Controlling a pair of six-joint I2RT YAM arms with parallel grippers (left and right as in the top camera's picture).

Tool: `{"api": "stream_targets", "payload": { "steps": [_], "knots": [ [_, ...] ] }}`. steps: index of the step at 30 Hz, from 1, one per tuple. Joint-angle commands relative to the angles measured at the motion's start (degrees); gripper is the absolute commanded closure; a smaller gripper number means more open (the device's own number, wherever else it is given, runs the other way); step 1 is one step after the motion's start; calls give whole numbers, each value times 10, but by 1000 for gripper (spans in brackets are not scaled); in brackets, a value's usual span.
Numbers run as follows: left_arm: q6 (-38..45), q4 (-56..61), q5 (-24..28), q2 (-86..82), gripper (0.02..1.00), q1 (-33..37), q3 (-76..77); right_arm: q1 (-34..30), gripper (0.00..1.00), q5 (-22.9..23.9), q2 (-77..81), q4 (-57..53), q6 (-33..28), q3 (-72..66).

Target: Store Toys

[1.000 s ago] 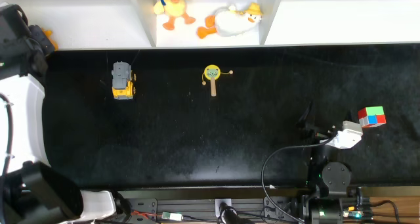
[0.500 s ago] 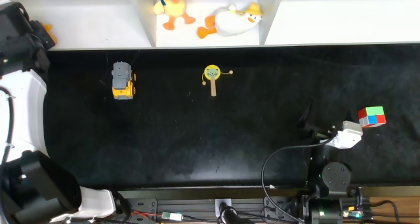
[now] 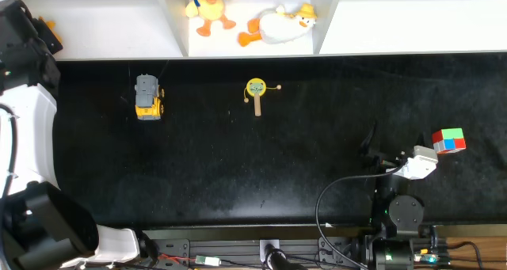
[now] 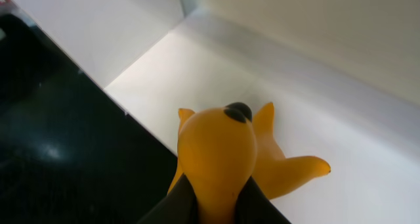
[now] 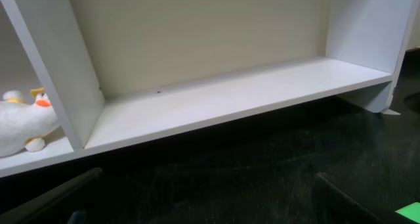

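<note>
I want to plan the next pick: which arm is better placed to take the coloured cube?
Right. The cube lies beside the right arm, whose jaws are open. The left jaws are shut on the orange toy, far off at the left shelf compartment.

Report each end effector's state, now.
Left end effector: closed on the orange toy, over the white shelf.
Right end effector: open, holding nothing.

Left end effector (image 4: 213, 207) carried the orange toy (image 4: 220, 152) deeper into the shelf (image 4: 341, 125).
</note>
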Motion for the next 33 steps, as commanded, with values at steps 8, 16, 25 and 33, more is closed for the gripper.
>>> {"api": "stream_targets", "payload": {
  "steps": [8,16,25,33],
  "knots": [
    [9,30,12,19,936,-6,1,0,5,1,-5,4,-2,-7],
    [7,33,39,53,908,-6,1,0,7,1,-5,4,-2,-7],
    [7,16,39,58,901,-3,1,0,7,1,-5,4,-2,-7],
    [9,-8,34,40,901,-3,7,0,5,1,-5,4,-2,-7]
  ]
}}
